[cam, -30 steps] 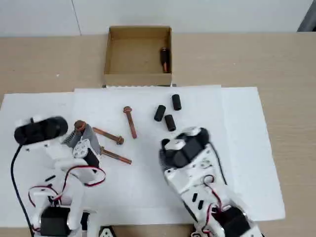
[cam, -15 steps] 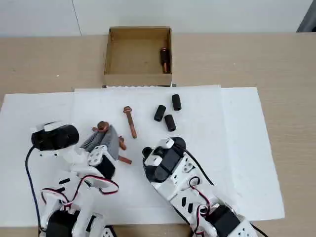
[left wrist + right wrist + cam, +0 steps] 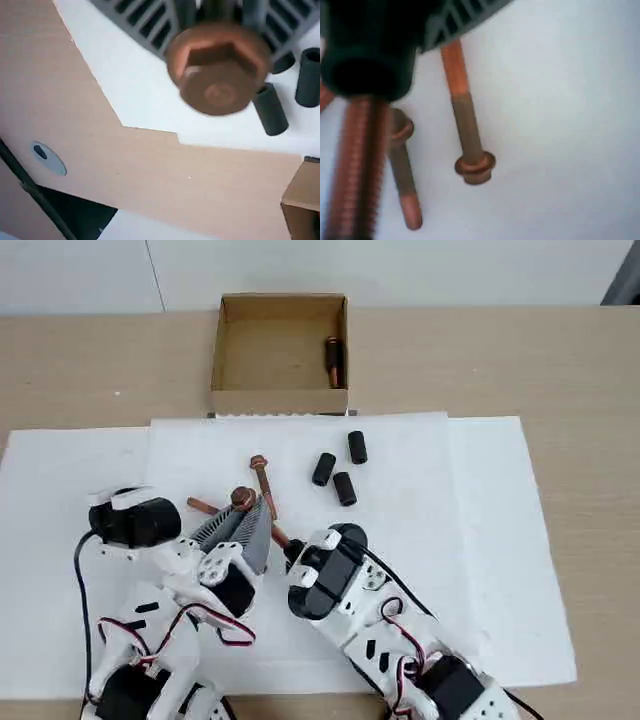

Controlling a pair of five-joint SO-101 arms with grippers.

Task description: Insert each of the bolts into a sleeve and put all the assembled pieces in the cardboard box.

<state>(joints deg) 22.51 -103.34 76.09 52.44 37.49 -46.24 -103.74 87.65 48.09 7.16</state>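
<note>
My left gripper (image 3: 243, 523) is shut on a copper bolt (image 3: 242, 499). Its hex head (image 3: 217, 70) looms large below the grey fingers (image 3: 132, 17). My right gripper (image 3: 297, 553) is shut on a black sleeve (image 3: 369, 56) just to the right of the left one. The held bolt's threaded shaft (image 3: 356, 167) lines up with the sleeve's open mouth and its tip touches it. Three loose sleeves (image 3: 344, 488) lie on the white sheet. Loose bolts (image 3: 264, 485) (image 3: 468, 131) lie there too. The cardboard box (image 3: 228, 350) holds one assembled piece (image 3: 334, 360).
The white sheet (image 3: 480, 520) covers the wooden table (image 3: 540, 360) in front of the box. Both arms crowd its front middle. A further bolt (image 3: 200, 506) sticks out from behind the left arm. A box corner (image 3: 302, 197) lies beyond the sheet's edge.
My left gripper has carried the bolt to the right. The right arm has swung left with the sleeve, and the two grippers now meet.
</note>
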